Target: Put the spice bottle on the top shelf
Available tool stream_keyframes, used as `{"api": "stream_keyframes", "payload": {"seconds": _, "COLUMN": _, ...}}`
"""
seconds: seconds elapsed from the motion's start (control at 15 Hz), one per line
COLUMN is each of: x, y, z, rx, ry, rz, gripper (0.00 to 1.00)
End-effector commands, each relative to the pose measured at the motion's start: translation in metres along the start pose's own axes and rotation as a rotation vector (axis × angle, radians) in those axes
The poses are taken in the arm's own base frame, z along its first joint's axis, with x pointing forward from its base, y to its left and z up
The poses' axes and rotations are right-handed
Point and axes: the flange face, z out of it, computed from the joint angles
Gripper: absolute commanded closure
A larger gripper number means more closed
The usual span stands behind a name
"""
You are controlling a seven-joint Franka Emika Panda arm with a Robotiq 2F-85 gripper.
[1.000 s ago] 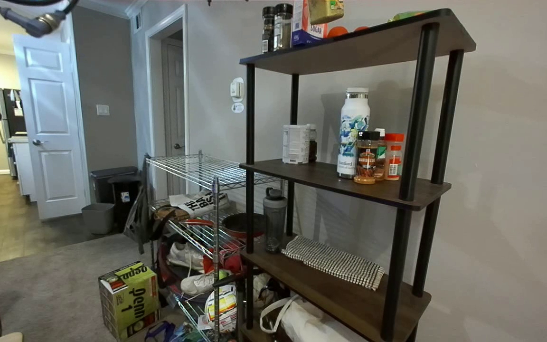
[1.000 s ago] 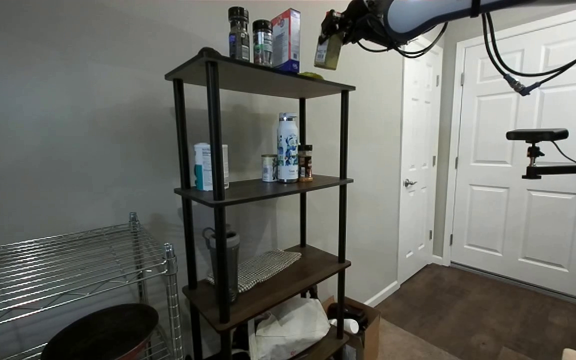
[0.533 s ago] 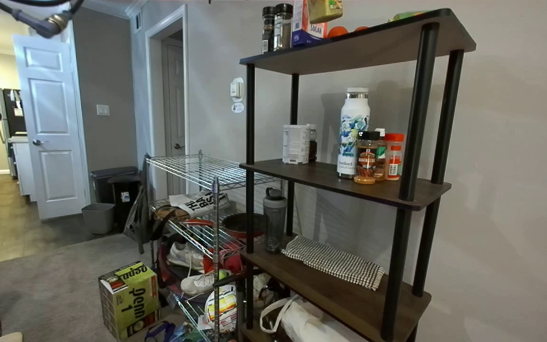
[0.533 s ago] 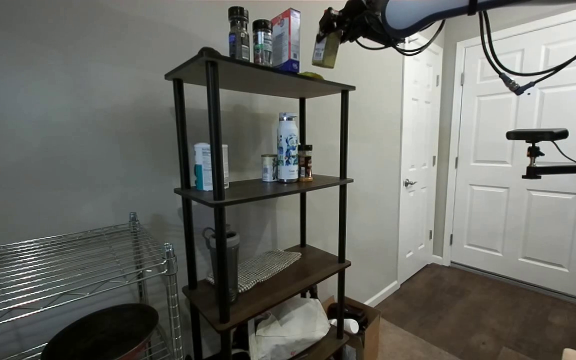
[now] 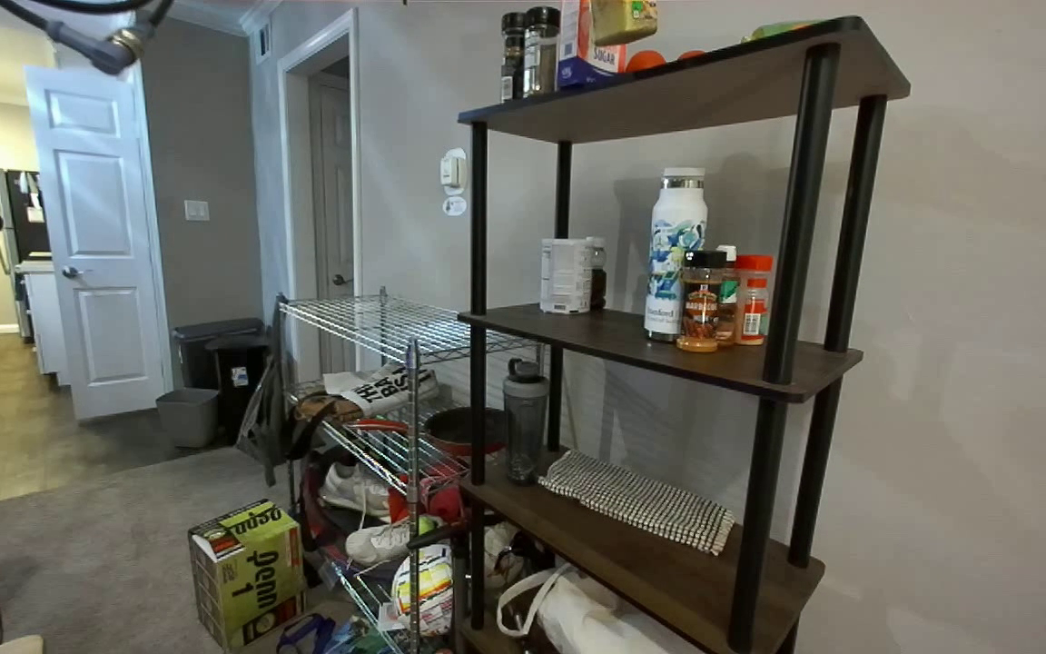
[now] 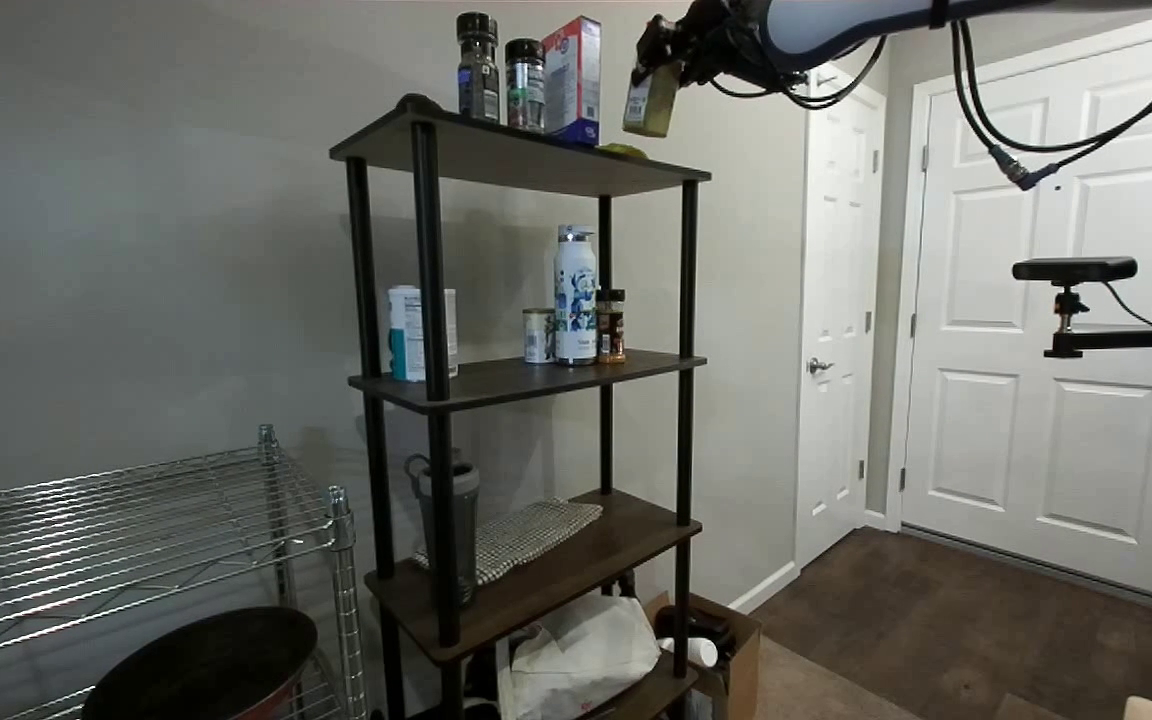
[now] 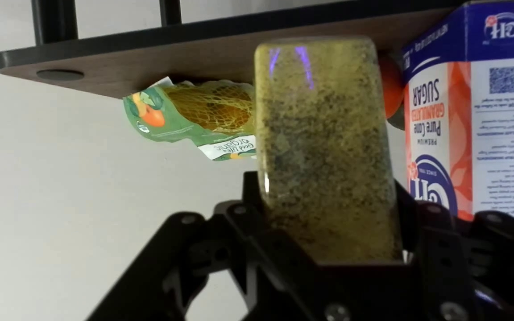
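Fingers (image 7: pixel 250 189) of the gripper (image 7: pixel 327 187) clamp the spice bottle (image 7: pixel 328 133) from both sides. Reference item: sugar box (image 6: pixel 573 80), upright on the top shelf (image 6: pixel 506 158). Left to right, in an exterior view: two black-capped jars (image 6: pixel 479 82) stand upright to the left of the sugar box. One shelf below the sugar box stands a white drink bottle (image 6: pixel 575 300). Net bag of fruit (image 7: pixel 212 107) lies on the top shelf, right of the sugar box. Spice bottle is held right of the sugar box, slightly tilted, base apart from the top shelf. Robot arm (image 6: pixel 826 30) extends farther right of the sugar box.
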Motion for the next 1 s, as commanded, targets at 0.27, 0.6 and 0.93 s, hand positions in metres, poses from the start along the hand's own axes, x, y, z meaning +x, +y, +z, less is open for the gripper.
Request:
{"api": "stream_keyframes", "payload": {"seconds": 0.27, "x": 0.010, "y": -0.005, "z": -0.002, "rx": 0.015, "ry": -0.010, "rz": -0.017, "gripper": 0.61}}
{"api": "stream_keyframes", "payload": {"seconds": 0.6, "x": 0.009, "y": -0.010, "z": 0.000, "rx": 0.028, "ry": -0.032, "rz": -0.020, "gripper": 0.61}}
{"api": "stream_keyframes", "payload": {"seconds": 0.93, "x": 0.007, "y": -0.015, "z": 0.007, "rx": 0.026, "ry": -0.085, "rz": -0.032, "gripper": 0.61}}
